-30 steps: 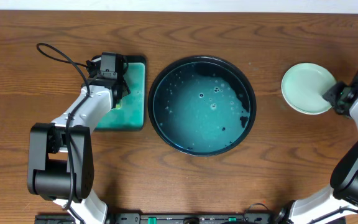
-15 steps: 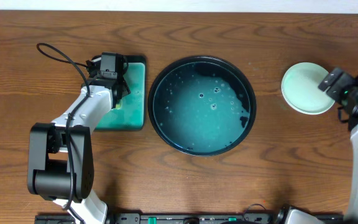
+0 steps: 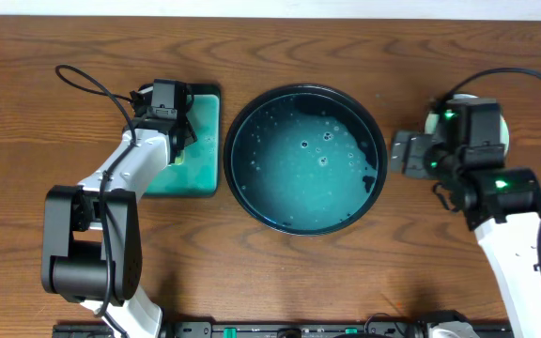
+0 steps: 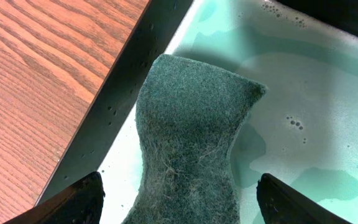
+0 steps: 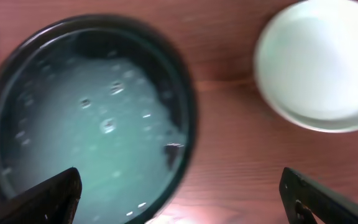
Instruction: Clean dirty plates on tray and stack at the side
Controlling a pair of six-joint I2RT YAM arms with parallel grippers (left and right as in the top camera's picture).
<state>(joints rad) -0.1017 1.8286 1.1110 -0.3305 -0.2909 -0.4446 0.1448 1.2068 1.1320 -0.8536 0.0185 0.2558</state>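
The large round black tray (image 3: 376,131) sits mid-table with foamy teal water and no plate in it; it also shows in the right wrist view (image 5: 188,124). A pale mint plate (image 5: 322,62) lies on the wood to its right, and I cannot tell whether others lie under it. In the overhead view the plate (image 3: 430,127) is mostly hidden under my right arm. My right gripper (image 3: 399,152) (image 5: 185,205) is open and empty above the wood between tray and plate. My left gripper (image 3: 170,120) (image 4: 182,199) is open, its fingers on either side of a green scouring pad (image 4: 191,124) without touching it.
The pad lies in a smaller rectangular black-edged teal tray (image 3: 205,141) (image 4: 328,93) left of the round tray. My left arm's black cable (image 3: 87,80) loops above the table at the far left. Bare wood tabletop (image 3: 270,272) surrounds everything.
My right arm has swung in from the right edge, over the plate, toward the round tray. The left arm has not moved.
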